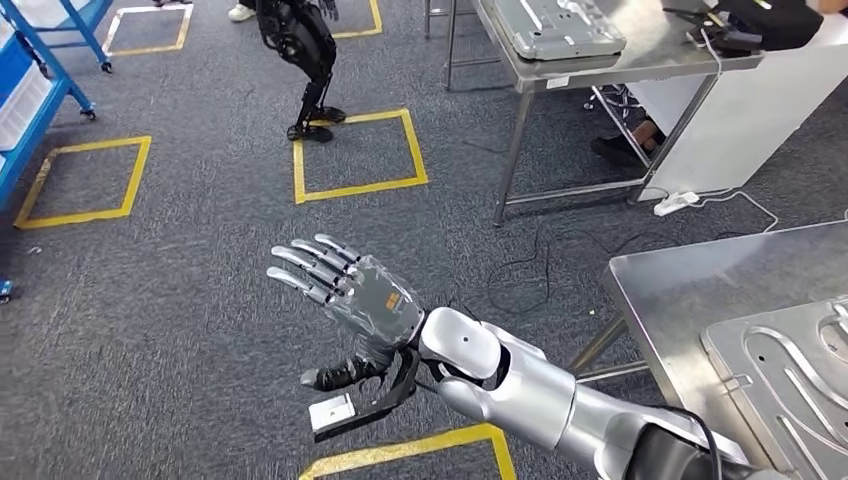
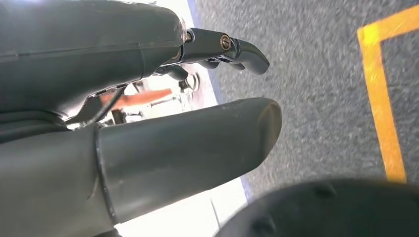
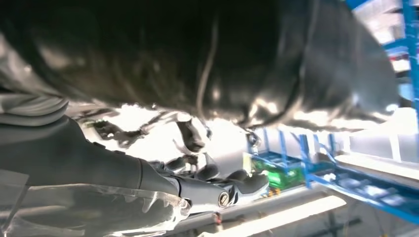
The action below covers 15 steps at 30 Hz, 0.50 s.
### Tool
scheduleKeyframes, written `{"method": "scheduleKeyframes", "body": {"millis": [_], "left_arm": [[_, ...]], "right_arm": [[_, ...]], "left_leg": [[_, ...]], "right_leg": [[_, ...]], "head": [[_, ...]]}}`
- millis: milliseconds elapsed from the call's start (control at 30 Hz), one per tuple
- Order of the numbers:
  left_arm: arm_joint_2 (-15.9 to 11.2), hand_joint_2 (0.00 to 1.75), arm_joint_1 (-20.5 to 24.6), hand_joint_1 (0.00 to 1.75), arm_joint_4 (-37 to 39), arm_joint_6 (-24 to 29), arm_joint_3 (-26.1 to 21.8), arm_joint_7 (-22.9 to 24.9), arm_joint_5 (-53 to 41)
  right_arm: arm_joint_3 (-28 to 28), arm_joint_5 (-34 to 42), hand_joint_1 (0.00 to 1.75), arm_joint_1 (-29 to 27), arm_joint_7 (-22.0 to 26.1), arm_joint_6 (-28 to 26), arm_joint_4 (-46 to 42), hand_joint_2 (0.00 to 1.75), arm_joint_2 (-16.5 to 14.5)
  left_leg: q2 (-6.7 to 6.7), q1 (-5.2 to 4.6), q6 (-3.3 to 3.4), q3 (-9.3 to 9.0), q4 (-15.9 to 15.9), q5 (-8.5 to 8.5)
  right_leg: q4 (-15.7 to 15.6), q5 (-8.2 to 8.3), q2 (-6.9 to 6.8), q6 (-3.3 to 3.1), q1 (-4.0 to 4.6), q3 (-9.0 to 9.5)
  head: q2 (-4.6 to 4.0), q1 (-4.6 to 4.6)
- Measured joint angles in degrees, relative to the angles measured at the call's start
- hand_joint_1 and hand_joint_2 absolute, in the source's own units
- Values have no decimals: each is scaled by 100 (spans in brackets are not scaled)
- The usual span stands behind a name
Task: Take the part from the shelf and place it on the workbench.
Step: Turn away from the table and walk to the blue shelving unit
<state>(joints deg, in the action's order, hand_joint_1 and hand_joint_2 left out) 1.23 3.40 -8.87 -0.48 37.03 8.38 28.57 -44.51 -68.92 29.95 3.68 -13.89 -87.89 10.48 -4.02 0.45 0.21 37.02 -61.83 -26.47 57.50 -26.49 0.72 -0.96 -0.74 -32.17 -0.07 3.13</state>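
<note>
My right hand [image 1: 345, 290] reaches out to the left over the carpet, its back toward the camera, fingers spread and holding nothing. In the right wrist view its fingers [image 3: 232, 187] lie apart with nothing in them, and a blue shelf [image 3: 316, 168] stands blurred beyond. My left hand [image 2: 148, 123] hangs over the grey floor, thumb and fingers [image 2: 237, 47] apart with nothing between them. The steel workbench [image 1: 680, 280] stands at the right, with a grey grooved metal plate [image 1: 790, 370] lying on it. I cannot make out a part on the shelf.
A blue shelf frame [image 1: 30, 110] stands at the far left. Another steel table [image 1: 640, 50] at the back carries a grey metal tray [image 1: 560, 25]. Another robot's dark legs [image 1: 305, 60] stand by a yellow floor square [image 1: 360, 155]. Cables [image 1: 540, 270] trail near the workbench.
</note>
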Motion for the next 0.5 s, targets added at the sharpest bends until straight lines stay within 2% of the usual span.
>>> {"method": "scheduleKeyframes", "body": {"millis": [33,67,100,133,167,200,233,300,333,400,433,500], "left_arm": [[1,0,6,0,0,0,4,2,0],[2,0,15,0,0,0,8,3,0],[2,0,18,0,0,0,11,2,0],[2,0,18,0,0,0,14,2,0],[2,0,17,0,0,1,18,2,0],[1,0,13,0,0,2,20,2,0],[1,0,12,0,0,4,21,3,-1],[-1,0,18,0,0,6,22,3,-3],[-1,0,20,0,0,7,22,2,-7],[-1,0,17,0,0,9,25,3,-13],[-1,0,11,0,0,9,26,3,-15],[-3,0,13,0,0,10,28,4,-15]], "right_arm": [[0,3,0,4,5,5,3,0,1],[1,6,0,6,15,13,9,0,3],[1,9,0,4,27,22,19,0,4],[1,13,0,3,43,32,31,0,5],[1,15,0,5,56,40,40,0,5],[1,16,0,8,65,44,45,0,5],[1,18,0,15,69,46,47,0,5],[2,21,0,33,67,49,48,0,5],[2,23,0,41,65,49,48,0,5],[1,25,0,56,63,51,48,0,2],[1,25,0,65,63,51,48,0,0],[5,26,0,83,63,49,47,0,-2]], "left_leg": [[181,5,-14,156,-326,-173],[284,17,-35,349,-713,-352],[320,32,-56,509,-1033,-464],[342,43,-74,594,-1203,-489],[367,52,-87,552,-1135,-400],[413,57,-93,387,-840,-228],[525,55,-89,159,-411,-67],[717,20,-35,-177,208,113],[756,-2,0,-227,319,116],[642,-20,69,-219,332,127],[579,-12,102,-228,356,141],[468,17,173,-252,407,179]], "right_leg": [[-14,1,-81,-22,17,12],[-15,-3,-168,-39,29,12],[-11,-10,-254,-43,38,8],[-6,-19,-340,-43,44,5],[3,-30,-421,-37,45,7],[15,-46,-494,-23,45,12],[35,-67,-560,-3,48,18],[74,-110,-668,52,73,23],[84,-124,-714,82,85,27],[76,-137,-805,143,90,50],[89,-160,-778,181,77,63],[352,-359,-483,238,43,-39]], "head": [[0,-2],[0,-4],[0,-4],[-1,-4],[0,-5],[0,-4],[0,-5],[0,-3],[0,0],[0,5],[-1,6],[0,6]]}}
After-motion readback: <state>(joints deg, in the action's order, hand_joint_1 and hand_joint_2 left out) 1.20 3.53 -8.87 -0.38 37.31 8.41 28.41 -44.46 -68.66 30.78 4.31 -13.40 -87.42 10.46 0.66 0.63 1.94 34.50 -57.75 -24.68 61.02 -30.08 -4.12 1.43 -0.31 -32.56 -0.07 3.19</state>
